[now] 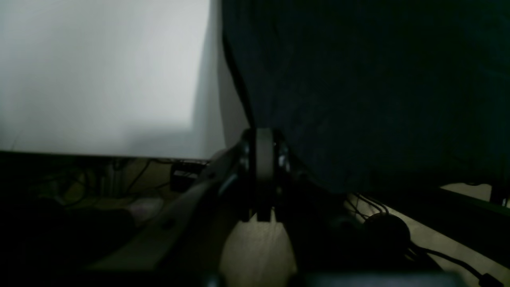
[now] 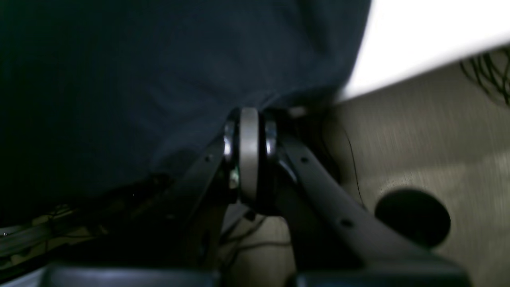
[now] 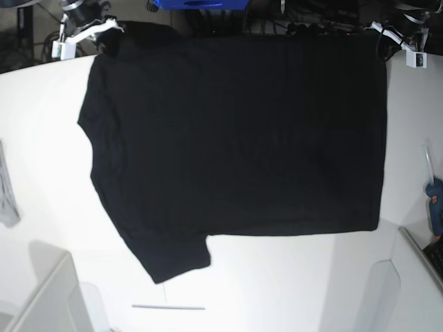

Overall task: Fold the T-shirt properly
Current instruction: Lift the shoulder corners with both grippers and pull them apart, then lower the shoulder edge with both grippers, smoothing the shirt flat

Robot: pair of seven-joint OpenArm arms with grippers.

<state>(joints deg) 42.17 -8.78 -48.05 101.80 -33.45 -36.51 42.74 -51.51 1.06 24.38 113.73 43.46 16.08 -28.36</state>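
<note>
T-shirt (image 3: 235, 138): black, plain side showing, spread wide over the white counter (image 3: 291, 283). Far edge runs along 12 o'clock in the base view; one short sleeve (image 3: 173, 259) points toward 7 o'clock.

Right tool (image 2: 249, 113): at 11 o'clock in the base view, up at the shirt's far corner. Wrist view shows the jaws clenched together with the dark cloth edge pinched at their tips; fabric fills the view from 9 to 12 o'clock.

Left tool (image 1: 264, 133): at 1 o'clock in the base view, on the other far corner. Jaws pressed together, shirt hem caught at the tip; cloth spreads from there toward 1 to 3 o'clock in its wrist view.

Counter: bare white surface visible at 10 o'clock in the left wrist view and at 1 o'clock in the right wrist view.

Grey cloth (image 3: 7, 190): small, at 9 o'clock on the counter's edge, well apart from the shirt.

Blue object (image 3: 435, 200): at 3 o'clock, beside the counter's edge; kind unclear.

Thin strip (image 3: 168, 306): lies flat at 7 o'clock, near the sleeve but apart from it.
</note>
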